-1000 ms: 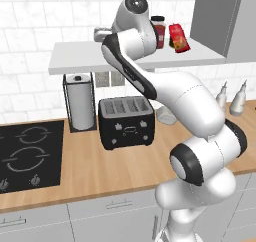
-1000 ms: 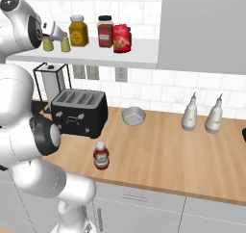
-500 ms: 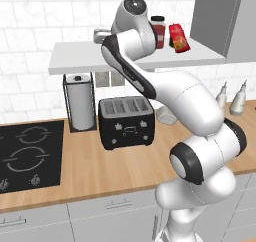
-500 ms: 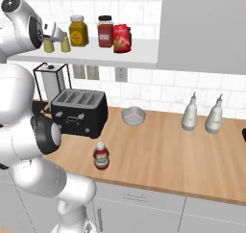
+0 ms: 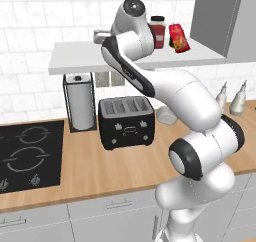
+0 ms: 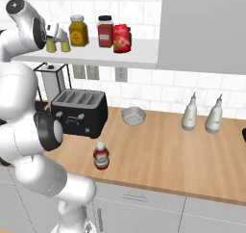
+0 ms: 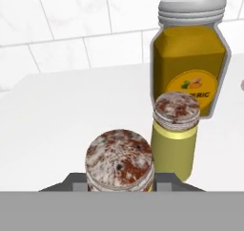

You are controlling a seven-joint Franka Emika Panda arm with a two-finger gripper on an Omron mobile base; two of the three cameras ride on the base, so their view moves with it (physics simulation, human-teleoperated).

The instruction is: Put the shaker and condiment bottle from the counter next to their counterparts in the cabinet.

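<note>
The shaker (image 7: 120,161) sits clamped between the gripper (image 7: 120,183) fingers, over the cabinet (image 6: 125,58) shelf near its left end. Just beyond the fingertips stands the twin shaker (image 7: 174,135), with the amber jar (image 7: 190,53) behind it and open white board to the left. The condiment bottle (image 6: 101,155) stands on the counter (image 6: 168,155) near its front edge.

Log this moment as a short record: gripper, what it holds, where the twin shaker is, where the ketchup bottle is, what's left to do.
gripper: shut on the shaker, over the shelf
second shaker: upright on the shelf, close beside the held one, in front of the amber jar
condiment bottle: on the counter, in front of the toaster
red jar: on the shelf, beside the red snack bag
left to do: release the shaker, then fetch the bottle
</note>
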